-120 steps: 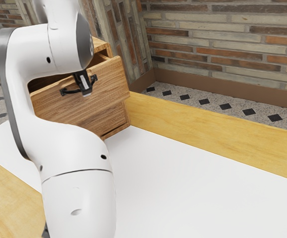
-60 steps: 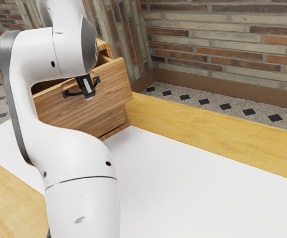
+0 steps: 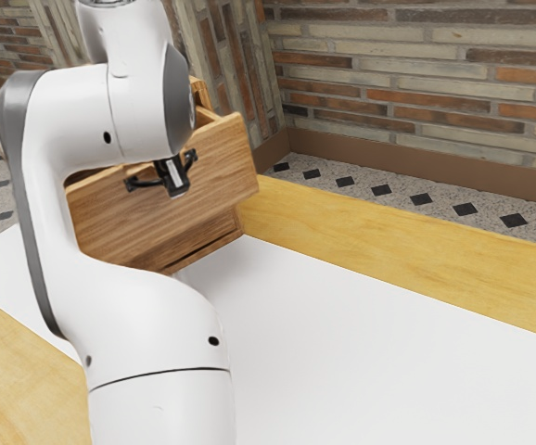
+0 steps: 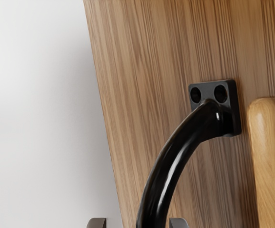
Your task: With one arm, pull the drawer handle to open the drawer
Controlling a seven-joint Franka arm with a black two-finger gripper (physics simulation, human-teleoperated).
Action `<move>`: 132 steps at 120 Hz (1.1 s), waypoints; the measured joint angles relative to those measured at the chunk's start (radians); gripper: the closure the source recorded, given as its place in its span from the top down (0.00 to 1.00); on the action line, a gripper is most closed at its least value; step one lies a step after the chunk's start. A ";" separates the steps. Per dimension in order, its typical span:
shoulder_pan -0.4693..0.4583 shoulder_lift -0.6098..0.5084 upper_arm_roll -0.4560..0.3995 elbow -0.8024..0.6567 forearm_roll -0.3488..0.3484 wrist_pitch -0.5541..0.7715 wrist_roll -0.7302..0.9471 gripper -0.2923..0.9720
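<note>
up close, the wrist view gives the handle (image 4: 175, 166) as a glossy black bow rising to a square plate (image 4: 213, 107) with two holes, fixed on the drawer (image 4: 166, 52). white tabletop (image 4: 33, 118) lies beside the drawer's edge. a pale rounded wooden bar (image 4: 270, 161) stands just past the plate; what it belongs to i cannot make out. the handle's other end is cut off.

the exterior view adds the setting. the white arm (image 3: 129, 306) takes up the near side at the exterior view's left, and its bulk hides part of the drawer (image 3: 212, 176). the jaws sit at the handle (image 3: 141, 184), on the drawer's face; i cannot tell whether they pinch it or stand spread around it. the drawer stands partly out of its cabinet (image 3: 208, 239), over the tabletop (image 3: 361, 352). a wooden border (image 3: 416, 246) rims the tabletop. beyond lie a tiled floor (image 3: 435, 199) and a brick wall (image 3: 416, 74).
</note>
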 joint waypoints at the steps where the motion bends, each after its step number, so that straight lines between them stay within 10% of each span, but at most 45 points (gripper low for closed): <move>1: -0.001 0.000 0.000 -0.001 0.000 0.000 0.000 0.30; 132: -0.206 -0.023 0.027 -0.077 0.093 -0.004 -0.072 0.30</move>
